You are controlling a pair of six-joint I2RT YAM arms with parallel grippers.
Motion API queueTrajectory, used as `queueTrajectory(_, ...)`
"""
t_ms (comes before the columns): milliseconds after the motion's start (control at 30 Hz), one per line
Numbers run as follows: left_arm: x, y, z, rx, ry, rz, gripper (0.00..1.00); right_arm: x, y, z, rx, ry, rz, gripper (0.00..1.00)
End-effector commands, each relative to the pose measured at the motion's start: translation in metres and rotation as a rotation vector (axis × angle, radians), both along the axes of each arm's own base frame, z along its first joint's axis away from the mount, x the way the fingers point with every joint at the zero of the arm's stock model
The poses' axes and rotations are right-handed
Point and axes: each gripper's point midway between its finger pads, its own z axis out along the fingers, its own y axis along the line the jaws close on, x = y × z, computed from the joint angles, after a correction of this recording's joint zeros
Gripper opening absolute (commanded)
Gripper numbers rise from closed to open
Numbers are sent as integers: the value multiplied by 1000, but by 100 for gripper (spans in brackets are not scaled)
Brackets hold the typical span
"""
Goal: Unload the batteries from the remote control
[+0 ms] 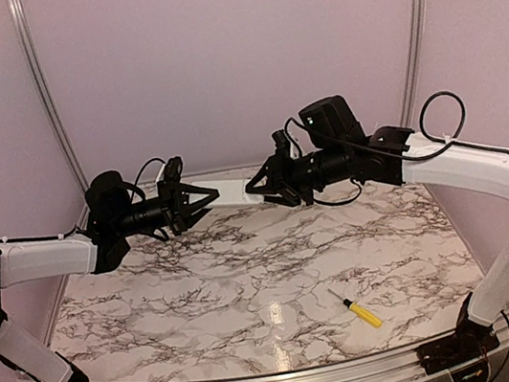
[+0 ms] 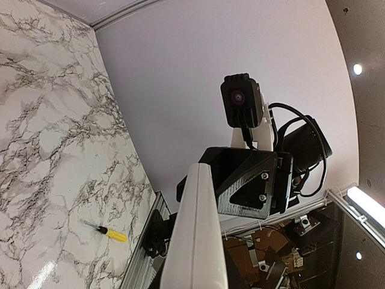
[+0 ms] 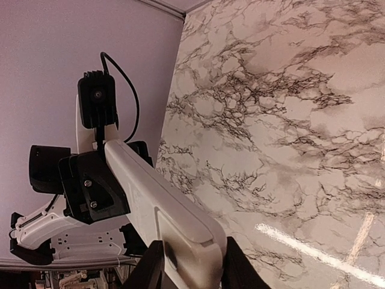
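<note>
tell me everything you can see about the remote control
The remote control is a slim white bar, smooth and glossy like plastic, with rounded edges. It hangs roughly level in the air above the marble table, touching nothing but the arms: the left tool clamps one end and the right tool clamps the other. In the right wrist view a faint seam seems to cross its face near the gripped end. No buttons can be seen, but there is a dark open recess near the right tool's end.

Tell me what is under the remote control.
Held in the air by the left gripper and right gripper, the remote control has only marble table beneath. The screwdriver lies nearer the bases, not under it. The remote's underside and any batteries are hidden.
</note>
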Motion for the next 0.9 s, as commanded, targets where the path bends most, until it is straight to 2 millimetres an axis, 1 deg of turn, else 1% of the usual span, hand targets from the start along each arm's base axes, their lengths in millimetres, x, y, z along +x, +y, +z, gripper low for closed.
queueTrajectory(0,-3,-2,-4,37,-7,-27,0,1,1,17,33,-35,-10,31)
queueTrajectory(400,2,-2,-5,71,-25,-12,0,-3,-8,11,-14,-35,-14,32)
queueTrajectory(500,3,-3,-7,85,-29,-11,0,-4,-10,10,-21,-36,-12,37)
queueTrajectory(567,3,-3,-8,92,-26,-12,0,-4,-9,9,-22,-38,-11,44)
queueTrajectory(633,4,-4,-11,97,-22,-12,0,-3,-6,8,-18,-41,-4,47)
queueTrajectory(867,6,-5,-14,103,-17,-8,0,0,3,0,-19,-27,22,47)
